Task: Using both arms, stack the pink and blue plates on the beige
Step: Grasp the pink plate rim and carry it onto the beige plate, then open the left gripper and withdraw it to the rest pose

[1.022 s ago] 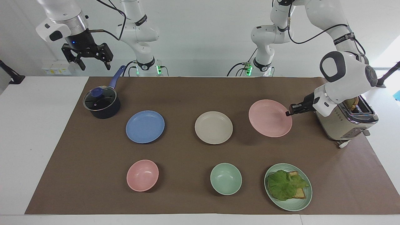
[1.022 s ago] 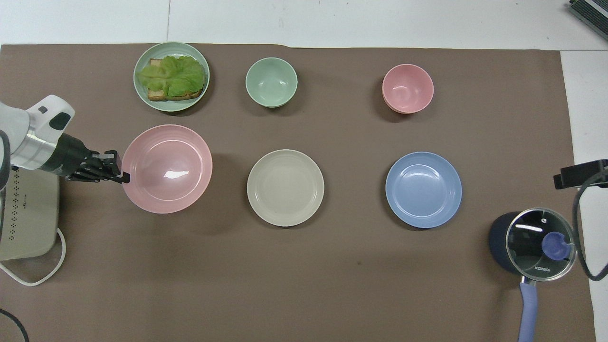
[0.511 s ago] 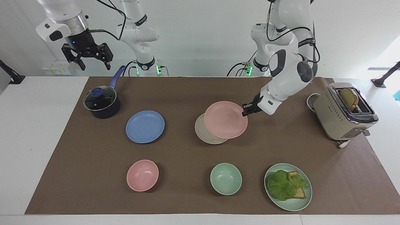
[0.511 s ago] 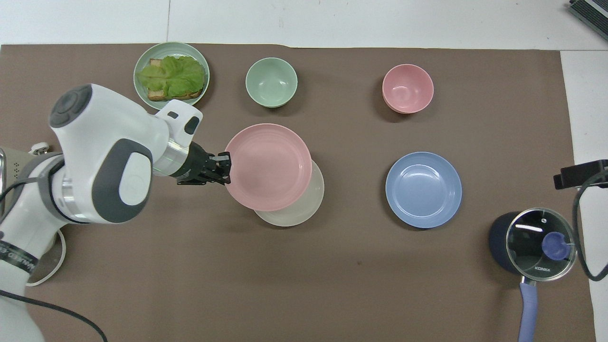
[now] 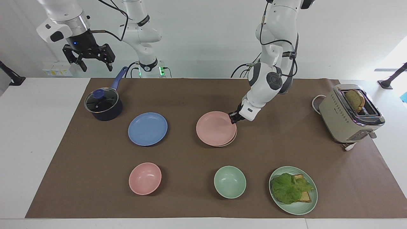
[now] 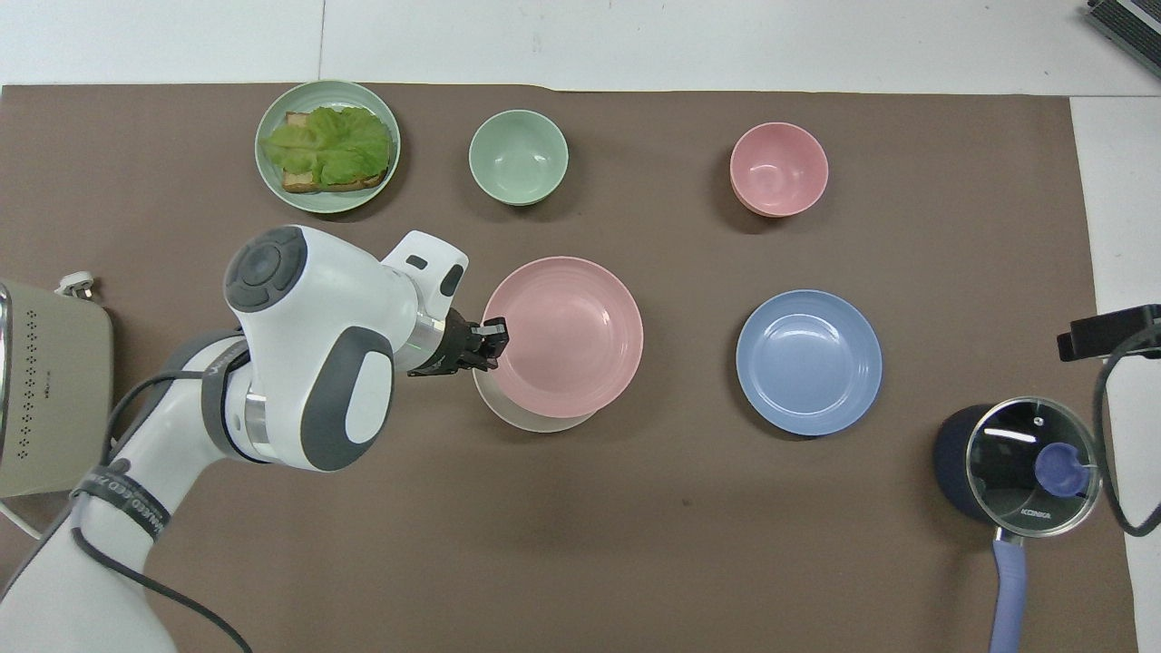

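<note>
We find the task roughly half done. The left gripper (image 5: 233, 117) is clamped on the rim of the pink plate (image 5: 215, 128), at about 2 o'clock on that rim in the facing view. The pink plate lies over the beige plate (image 6: 519, 418), of which only a thin crescent shows — at the pink plate's 7 o'clock in the overhead view. So the two are nearly concentric, with a slight offset. From the facing view we judge the pink plate to be resting on the beige one or just about to; we cannot tell whether its full weight is down.

The blue plate (image 5: 147, 128) sits flat on the brown mat (image 5: 190, 95), untouched, at 9 o'clock from the stack in the facing view and well apart from it. The right gripper (image 5: 89, 58) hangs in the air with its fingers spread apart and nothing between them, above the table edge near the lidded pot (image 5: 103, 104) — the right arm waits.

Left to do, in our judgement:
- release the pink plate and withdraw the left arm
- right arm picks up the blue plate
- blue plate goes on top of the pink one

Bowls, sandwich plate and toaster play no part.
</note>
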Robot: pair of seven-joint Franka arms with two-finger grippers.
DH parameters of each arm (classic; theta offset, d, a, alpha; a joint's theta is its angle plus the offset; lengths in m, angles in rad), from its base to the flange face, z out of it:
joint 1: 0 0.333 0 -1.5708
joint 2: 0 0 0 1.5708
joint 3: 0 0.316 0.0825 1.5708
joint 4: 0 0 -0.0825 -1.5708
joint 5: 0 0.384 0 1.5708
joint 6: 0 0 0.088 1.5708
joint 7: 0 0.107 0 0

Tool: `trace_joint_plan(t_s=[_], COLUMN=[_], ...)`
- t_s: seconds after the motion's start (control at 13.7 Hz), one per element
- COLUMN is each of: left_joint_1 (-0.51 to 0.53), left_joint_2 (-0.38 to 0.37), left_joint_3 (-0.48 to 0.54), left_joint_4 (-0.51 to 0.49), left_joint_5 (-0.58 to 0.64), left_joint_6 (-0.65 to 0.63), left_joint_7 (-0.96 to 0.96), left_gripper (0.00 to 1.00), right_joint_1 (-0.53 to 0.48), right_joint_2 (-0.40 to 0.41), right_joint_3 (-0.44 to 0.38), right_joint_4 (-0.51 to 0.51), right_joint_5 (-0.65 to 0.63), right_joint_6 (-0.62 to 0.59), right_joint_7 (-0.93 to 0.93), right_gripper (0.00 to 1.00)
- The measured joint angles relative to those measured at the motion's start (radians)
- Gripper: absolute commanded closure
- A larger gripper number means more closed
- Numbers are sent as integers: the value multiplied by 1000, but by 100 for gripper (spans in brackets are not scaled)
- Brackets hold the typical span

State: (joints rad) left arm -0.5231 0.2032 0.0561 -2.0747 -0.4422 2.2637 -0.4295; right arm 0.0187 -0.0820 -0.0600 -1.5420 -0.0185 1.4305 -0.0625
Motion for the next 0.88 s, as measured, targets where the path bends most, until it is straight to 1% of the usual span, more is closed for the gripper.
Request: trace_joint_plan(t_s=[0.15, 0.22, 0.29, 0.73, 0.88], left_joint_1=[9, 14, 18, 17, 23], left_joint_2=[0, 0, 0, -2, -18], left_joint_3=[8, 12, 12, 8, 17], left_joint_4=[-11, -15, -16, -11, 12], left_joint_5=[0, 0, -2, -2, 25], left_joint_6=[0, 0, 0, 3, -43], left_joint_7=[24, 37, 47, 59, 66], left_gripper=[100, 67, 1, 0, 0], right_joint_1=[0, 0, 0, 0, 0], right_joint_2=[0, 0, 0, 0, 0], right_joint_3=[0, 0, 0, 0, 0], right_joint_4=[0, 0, 0, 0, 0], right_joint_5=[0, 0, 0, 0, 0], right_joint_6=[0, 0, 0, 0, 0], right_joint_7=[0, 0, 0, 0, 0], right_gripper=[0, 0, 0, 0, 0])
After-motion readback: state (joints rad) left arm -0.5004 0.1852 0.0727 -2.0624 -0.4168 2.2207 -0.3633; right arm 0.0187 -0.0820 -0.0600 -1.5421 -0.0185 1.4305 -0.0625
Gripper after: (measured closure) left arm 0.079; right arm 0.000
